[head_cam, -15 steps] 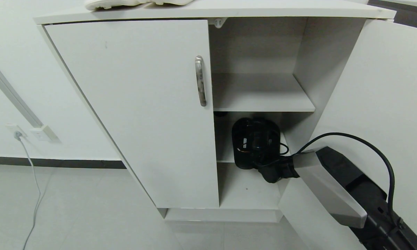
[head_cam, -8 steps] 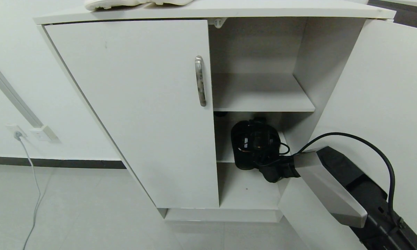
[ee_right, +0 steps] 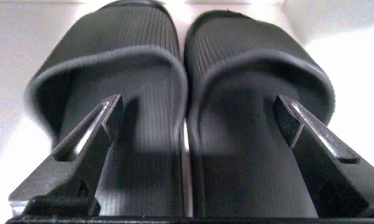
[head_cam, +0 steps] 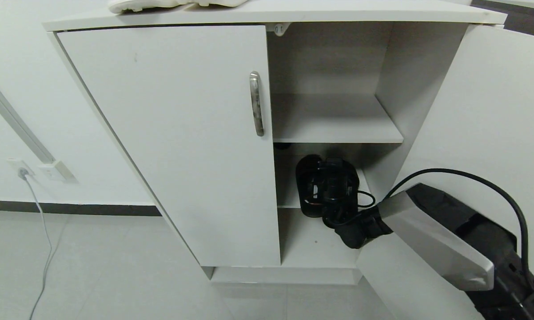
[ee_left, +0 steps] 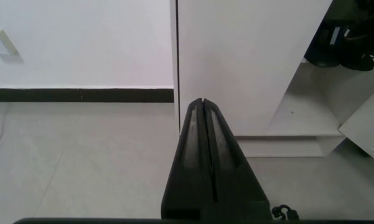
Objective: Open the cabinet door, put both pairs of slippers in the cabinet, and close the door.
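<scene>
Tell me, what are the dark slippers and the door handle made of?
Dark slippers: probably soft knitted fabric with a matte look; fine ribs run along the uppers.
Door handle: looks like metal, silvery with a dull shine and some darker patches.

You've got one pair of slippers (head_cam: pixel 303 178) on the lower shelf (head_cam: pixel 287 202) in the right half of the cabinet (head_cam: pixel 271 18), with your right claw (ee_right: pixel 197 102) just in front. The second pair (head_cam: pixel 133 5) sits on the cabinet top, left side. Your left claw (ee_left: pixel 202 102) is low, before the left door (head_cam: pixel 182 133).
</scene>
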You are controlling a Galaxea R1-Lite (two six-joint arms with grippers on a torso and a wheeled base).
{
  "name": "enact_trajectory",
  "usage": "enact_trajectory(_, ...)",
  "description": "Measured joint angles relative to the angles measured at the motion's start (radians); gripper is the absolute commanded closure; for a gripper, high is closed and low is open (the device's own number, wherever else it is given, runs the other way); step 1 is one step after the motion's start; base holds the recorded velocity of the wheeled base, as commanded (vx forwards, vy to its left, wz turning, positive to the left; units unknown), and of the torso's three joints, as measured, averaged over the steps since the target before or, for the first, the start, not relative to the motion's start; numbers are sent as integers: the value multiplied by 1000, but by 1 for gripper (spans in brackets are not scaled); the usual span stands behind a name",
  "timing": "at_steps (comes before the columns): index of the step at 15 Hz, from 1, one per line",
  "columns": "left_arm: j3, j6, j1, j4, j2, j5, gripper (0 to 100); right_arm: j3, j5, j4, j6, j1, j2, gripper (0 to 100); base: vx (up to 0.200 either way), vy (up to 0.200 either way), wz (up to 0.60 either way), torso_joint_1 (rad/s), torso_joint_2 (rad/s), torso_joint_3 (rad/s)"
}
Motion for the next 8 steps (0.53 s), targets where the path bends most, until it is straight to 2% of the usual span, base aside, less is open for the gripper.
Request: enact_trajectory(8, 0, 2, 0, 0, 0, -4, 100, 606, -33, -298, -3, 127, -321, 0, 0, 0, 0, 0, 0, 0)
